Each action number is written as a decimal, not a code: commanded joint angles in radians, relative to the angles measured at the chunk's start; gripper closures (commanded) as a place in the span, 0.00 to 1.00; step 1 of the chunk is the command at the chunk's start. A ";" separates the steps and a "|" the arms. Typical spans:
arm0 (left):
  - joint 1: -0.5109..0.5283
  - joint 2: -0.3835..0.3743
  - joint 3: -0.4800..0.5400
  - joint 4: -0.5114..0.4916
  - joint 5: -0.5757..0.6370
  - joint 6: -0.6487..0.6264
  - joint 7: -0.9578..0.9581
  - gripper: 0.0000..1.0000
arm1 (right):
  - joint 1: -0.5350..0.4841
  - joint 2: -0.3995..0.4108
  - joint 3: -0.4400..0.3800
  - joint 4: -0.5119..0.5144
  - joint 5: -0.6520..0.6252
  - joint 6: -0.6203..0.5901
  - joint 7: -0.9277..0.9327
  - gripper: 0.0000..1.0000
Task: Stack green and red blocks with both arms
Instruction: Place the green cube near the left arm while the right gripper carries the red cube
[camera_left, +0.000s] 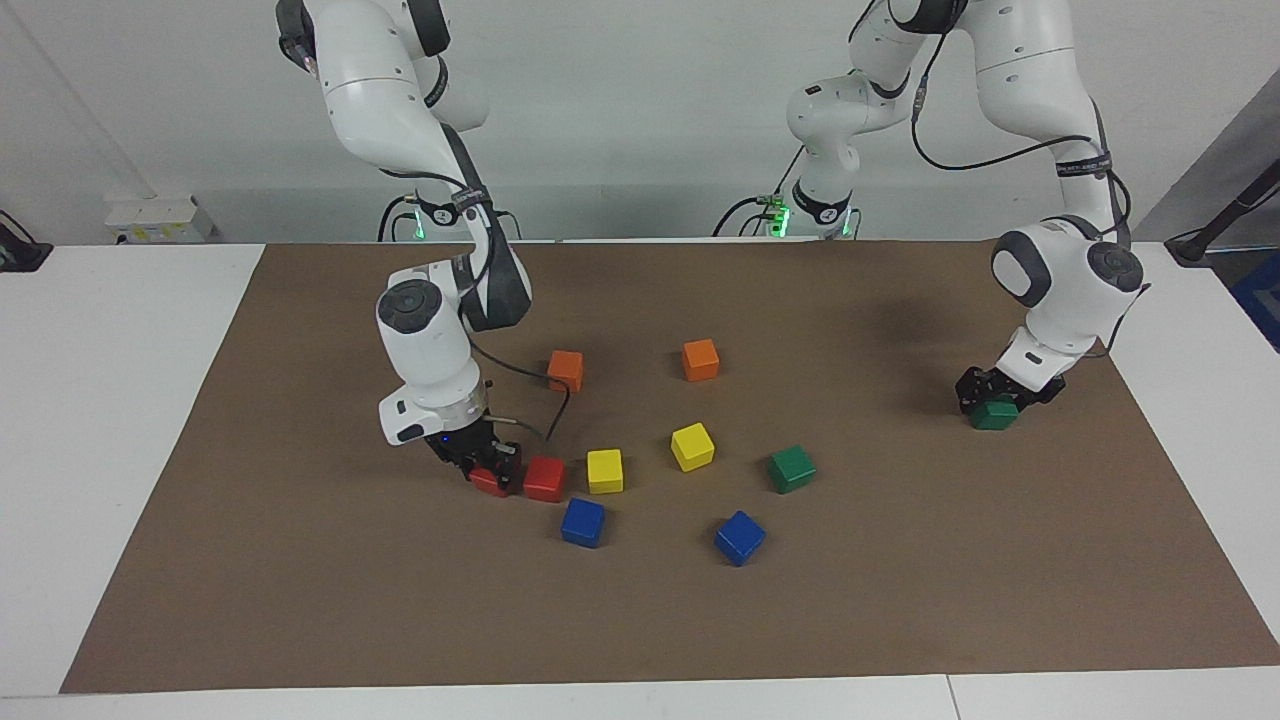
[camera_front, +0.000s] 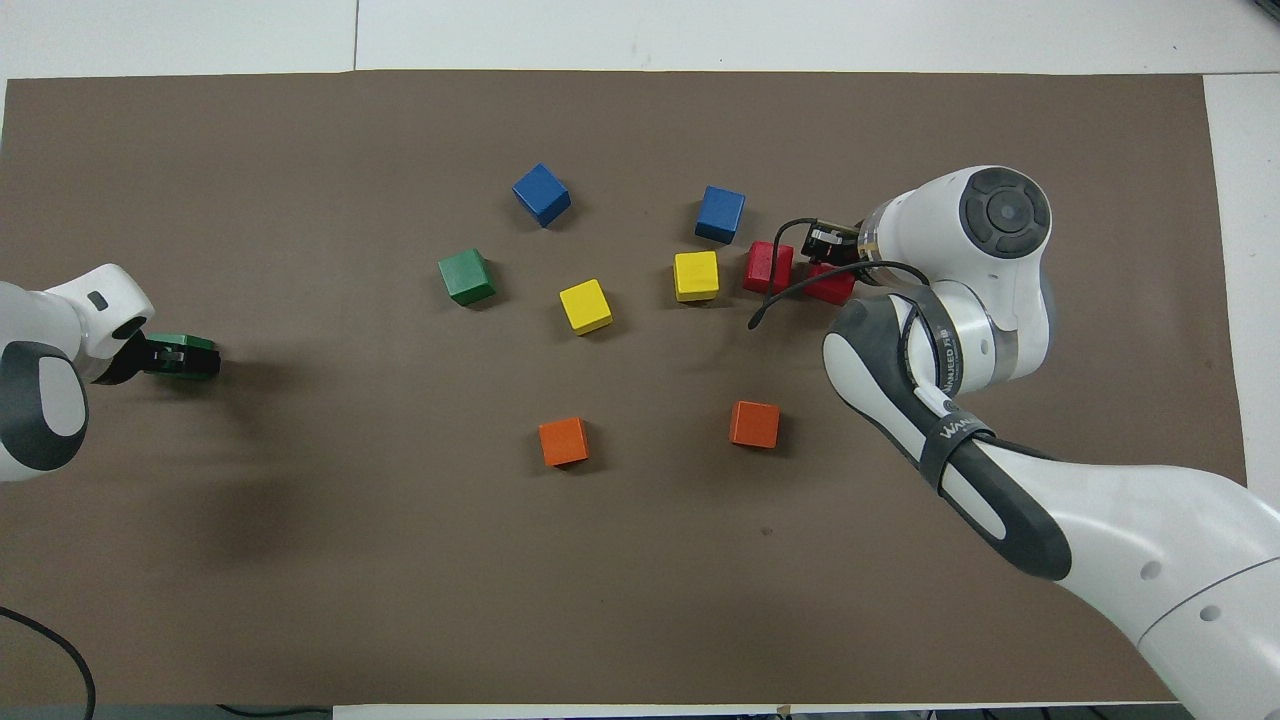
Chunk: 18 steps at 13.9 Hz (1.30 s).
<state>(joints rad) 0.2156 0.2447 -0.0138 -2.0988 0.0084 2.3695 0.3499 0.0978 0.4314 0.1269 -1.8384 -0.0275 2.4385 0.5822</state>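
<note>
Jaws of the right gripper (camera_left: 492, 472) sit low on the worktop (camera_left: 300, 600), apparently closed around a glossy bright red cube (camera_left: 487, 482) that touches or nearly touches a second glossy red cube (camera_left: 544, 478). At the left arm's end of the brown mat, the left gripper (camera_left: 995, 400) is down on a glossy dark green cube (camera_left: 994, 415), its jaws opening to let it go, though whether the right grip is fully firm is hard to judge. A second dark green cube (camera_left: 791, 468) rests free near a yellow cube (camera_left: 692, 446). Judged from this, only the right arm is at the grasp stage. To do it well, each should lift straight up; the right one especially, so its neighbour is not dragged. The red cube should then be set down squarely away from its partner and released only once it is seated.
</note>
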 joint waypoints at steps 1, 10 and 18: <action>-0.004 -0.007 -0.006 0.171 -0.015 -0.197 0.017 0.00 | -0.036 -0.023 0.005 -0.015 -0.002 -0.004 -0.100 0.88; -0.355 0.013 -0.008 0.399 -0.019 -0.371 -0.802 0.00 | -0.286 -0.056 0.005 0.024 -0.014 -0.122 -0.723 0.91; -0.536 0.261 -0.002 0.594 -0.016 -0.356 -1.219 0.00 | -0.372 -0.089 0.007 -0.068 0.006 -0.108 -0.838 0.91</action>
<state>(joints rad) -0.2993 0.4464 -0.0352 -1.5542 -0.0154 2.0081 -0.8149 -0.2564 0.3778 0.1182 -1.8640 -0.0310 2.3184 -0.2283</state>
